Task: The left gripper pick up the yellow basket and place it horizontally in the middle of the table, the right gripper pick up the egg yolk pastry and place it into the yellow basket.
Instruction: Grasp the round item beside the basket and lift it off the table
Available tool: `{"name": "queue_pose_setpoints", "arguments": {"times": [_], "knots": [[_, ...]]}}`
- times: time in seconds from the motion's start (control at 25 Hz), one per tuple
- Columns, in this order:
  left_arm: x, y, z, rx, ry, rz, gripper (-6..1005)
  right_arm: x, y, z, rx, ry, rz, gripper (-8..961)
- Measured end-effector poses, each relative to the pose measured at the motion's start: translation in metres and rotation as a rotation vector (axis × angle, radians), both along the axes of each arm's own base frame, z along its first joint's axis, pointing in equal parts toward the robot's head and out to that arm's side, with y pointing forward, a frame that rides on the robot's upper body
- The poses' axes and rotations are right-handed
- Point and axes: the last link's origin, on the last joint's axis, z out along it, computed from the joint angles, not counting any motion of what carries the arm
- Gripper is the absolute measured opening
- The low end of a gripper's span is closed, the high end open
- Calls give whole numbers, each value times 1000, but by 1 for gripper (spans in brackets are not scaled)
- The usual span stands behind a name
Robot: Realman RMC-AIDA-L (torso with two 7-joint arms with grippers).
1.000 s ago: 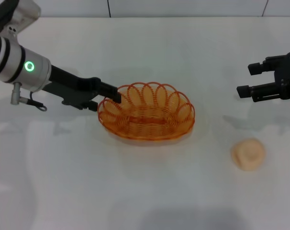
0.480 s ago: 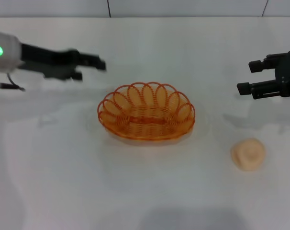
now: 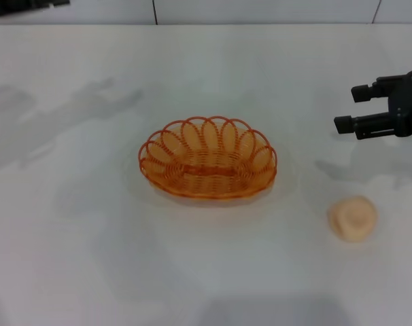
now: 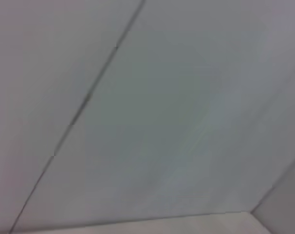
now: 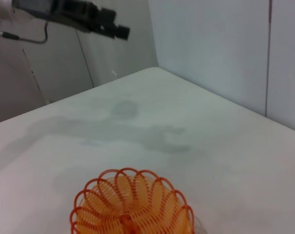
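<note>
A: Now, where does the basket (image 3: pixel 207 158) sit?

B: On the table (image 3: pixel 90 258), near the middle, long side running left to right, resting flat on its base. Nothing inside it. It has not shifted from its spot of a second ago.

A: And the left gripper?

B: Changed most. A second ago its fingers were at the basket's left rim; half a second ago it was lifted clear to the far left. At this point the head view catches only a dark scrap of that arm at the far left corner. The right wrist view shows the left gripper (image 5: pixel 113 29) raised well above the table, far from the basket, holding nothing. Its jaws are open.

A: The right gripper?

B: The right gripper (image 3: pixel 352 109) hovers at the right side, jaws apart, gripping nothing. Same place as in both earlier frames, give or take a hair.

A: The pastry?

B: The pastry (image 3: pixel 353 217) lies on the table, nearer than the right gripper and apart from it, well to the right of the basket. Unmoved.

A: Left wrist view?

B: Only plain grey panels with a thin seam (image 4: pixel 84 105).
</note>
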Motion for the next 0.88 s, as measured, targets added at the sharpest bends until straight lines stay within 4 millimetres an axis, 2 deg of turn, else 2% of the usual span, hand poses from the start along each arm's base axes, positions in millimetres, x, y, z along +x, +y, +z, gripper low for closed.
{"name": "queue_pose_setpoints", "arguments": {"times": [0.16, 0.4, 0.64, 0.88], "knots": [[7, -10, 10, -19, 40, -134, 887, 2, -3, -1, -23, -21, 2, 748], [15, -30, 8, -102, 108, -313, 887, -2, -12, 5, -62, -155, 8, 745], [21, -41, -1, -177, 110, -391, 887, -8, -20, 4, -109, -250, -23, 744], [26, -44, -12, -237, 132, -428, 887, -9, -28, -7, -180, -324, -19, 743]]}}
